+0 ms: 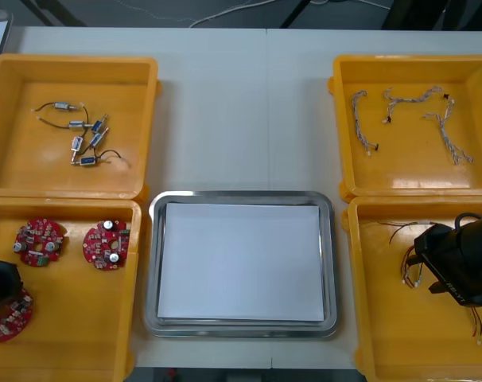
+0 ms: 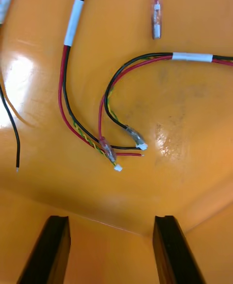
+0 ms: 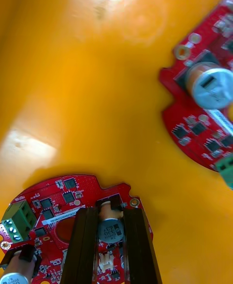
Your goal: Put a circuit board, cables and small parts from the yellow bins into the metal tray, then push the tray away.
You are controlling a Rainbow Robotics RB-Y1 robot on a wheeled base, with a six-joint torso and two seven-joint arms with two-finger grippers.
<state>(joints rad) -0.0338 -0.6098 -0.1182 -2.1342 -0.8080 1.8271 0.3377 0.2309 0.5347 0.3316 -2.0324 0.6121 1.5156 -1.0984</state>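
Note:
Three round red circuit boards lie in the near-left yellow bin (image 1: 66, 342). My left gripper (image 1: 1, 296) is down on the one nearest the table's front edge (image 1: 6, 320). In the left wrist view its fingers (image 3: 85, 245) are shut on a silver capacitor on that circuit board (image 3: 53, 201), and a second board (image 3: 194, 119) lies beyond. My right gripper (image 1: 422, 267) hangs over the near-right bin (image 1: 400, 334). It stands open (image 2: 111, 218) just short of the red, yellow and black cables (image 2: 104, 133). The metal tray (image 1: 241, 196) has a white inside.
Small metal parts (image 1: 80, 137) lie in the far-left bin (image 1: 18, 159). Twisted blue and white cables (image 1: 416, 111) lie in the far-right bin (image 1: 408, 171). The other two boards (image 1: 40, 241) (image 1: 106, 244) sit near the far side of the near-left bin.

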